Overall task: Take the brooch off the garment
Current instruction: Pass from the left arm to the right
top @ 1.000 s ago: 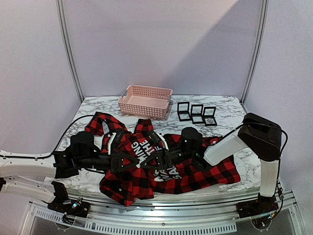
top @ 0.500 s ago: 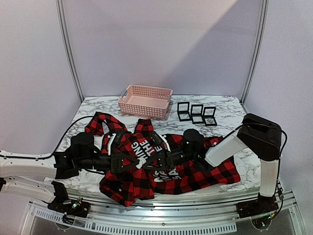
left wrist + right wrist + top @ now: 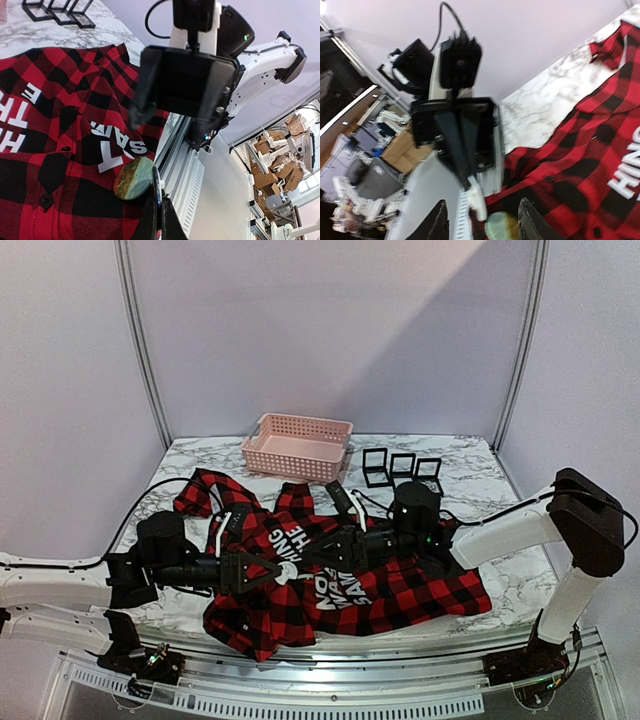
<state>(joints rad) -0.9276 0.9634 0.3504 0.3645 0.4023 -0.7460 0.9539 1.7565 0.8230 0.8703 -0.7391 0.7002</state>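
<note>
Your right tool (image 3: 485, 221) drew back, jaws parted and empty. Your left tool (image 3: 156, 181) stayed pinched on the green brooch (image 3: 133, 178), just above the plaid shirt (image 3: 50, 125) on the table (image 3: 470, 462).

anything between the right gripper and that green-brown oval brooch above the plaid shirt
Nothing visible does. The green-brown oval brooch is held above the red-and-black plaid flannel shirt, straight ahead of the open right gripper. The shut left gripper has its tips at the brooch's edge.
</note>
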